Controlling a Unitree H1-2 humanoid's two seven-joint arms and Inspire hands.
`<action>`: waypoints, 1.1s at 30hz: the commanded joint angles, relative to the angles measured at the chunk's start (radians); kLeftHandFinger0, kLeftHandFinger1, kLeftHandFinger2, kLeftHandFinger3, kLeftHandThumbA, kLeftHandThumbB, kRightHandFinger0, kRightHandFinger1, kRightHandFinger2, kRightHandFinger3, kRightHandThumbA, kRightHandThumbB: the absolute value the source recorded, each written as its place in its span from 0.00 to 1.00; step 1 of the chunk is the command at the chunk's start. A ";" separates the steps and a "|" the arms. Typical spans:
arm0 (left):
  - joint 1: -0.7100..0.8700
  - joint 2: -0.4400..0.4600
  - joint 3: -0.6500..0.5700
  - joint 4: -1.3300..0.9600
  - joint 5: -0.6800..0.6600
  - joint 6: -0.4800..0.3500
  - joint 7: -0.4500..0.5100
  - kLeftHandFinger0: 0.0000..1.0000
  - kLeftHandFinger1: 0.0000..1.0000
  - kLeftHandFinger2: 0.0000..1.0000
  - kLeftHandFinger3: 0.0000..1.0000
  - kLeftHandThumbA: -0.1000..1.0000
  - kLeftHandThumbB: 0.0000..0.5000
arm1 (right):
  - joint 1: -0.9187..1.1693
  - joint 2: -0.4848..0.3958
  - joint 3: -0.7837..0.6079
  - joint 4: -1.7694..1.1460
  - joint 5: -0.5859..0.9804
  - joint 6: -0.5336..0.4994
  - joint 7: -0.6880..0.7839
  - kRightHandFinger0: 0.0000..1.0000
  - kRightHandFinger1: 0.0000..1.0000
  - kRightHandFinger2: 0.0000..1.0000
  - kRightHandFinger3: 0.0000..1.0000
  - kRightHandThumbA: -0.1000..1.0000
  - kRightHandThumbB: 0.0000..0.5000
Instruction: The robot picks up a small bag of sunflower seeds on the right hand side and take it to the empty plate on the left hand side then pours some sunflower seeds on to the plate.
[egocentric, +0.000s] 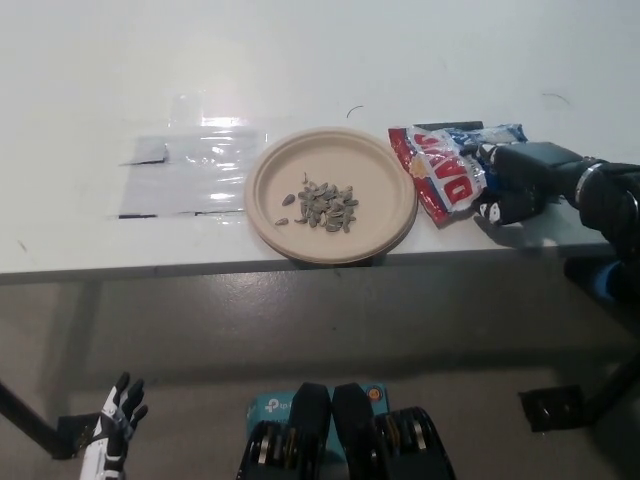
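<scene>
One small heap of sunflower seeds (326, 205) is already sitting in the paper plate (385, 160), so I'm judging the pour as done and the bag as being put back. I'm watching the sunflower seed bag (443, 172) lying flat on the white worktop (300, 60), just beside the plate's right rim, its long axis running roughly from left to right. My black right hand (515, 180) is sitting at the bag's right edge, with the bag lying to its left, toward the plate. The fingers (493, 205) are curling down at the bag's edge, but I cannot tell whether they are gripping the foil or only resting against it; the dark shapes are blending together. The white left hand (113, 430) is hanging low at the lower left, in front of the worktop, fingers spread and holding nothing. It is well apart from everything, so the right hand is plainly the nearer one for any further handling. A clear plastic sheet (185, 170) is lying left of the plate.
</scene>
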 joint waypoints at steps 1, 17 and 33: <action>0.008 -0.001 0.006 -0.024 -0.029 -0.032 0.000 1.00 1.00 1.00 1.00 1.00 0.25 | -0.067 -0.033 0.001 -0.011 0.016 0.023 0.082 1.00 1.00 1.00 1.00 0.60 1.00; -0.006 0.003 0.008 -0.022 -0.029 -0.036 0.002 1.00 1.00 1.00 1.00 1.00 0.31 | -0.058 -0.068 -0.105 -0.150 0.103 0.056 0.100 1.00 1.00 1.00 1.00 0.90 1.00; -0.020 0.003 0.012 -0.012 -0.017 -0.043 0.009 1.00 1.00 1.00 1.00 1.00 0.31 | -0.059 -0.055 -0.363 -0.296 0.367 0.092 0.111 1.00 1.00 1.00 1.00 1.00 0.89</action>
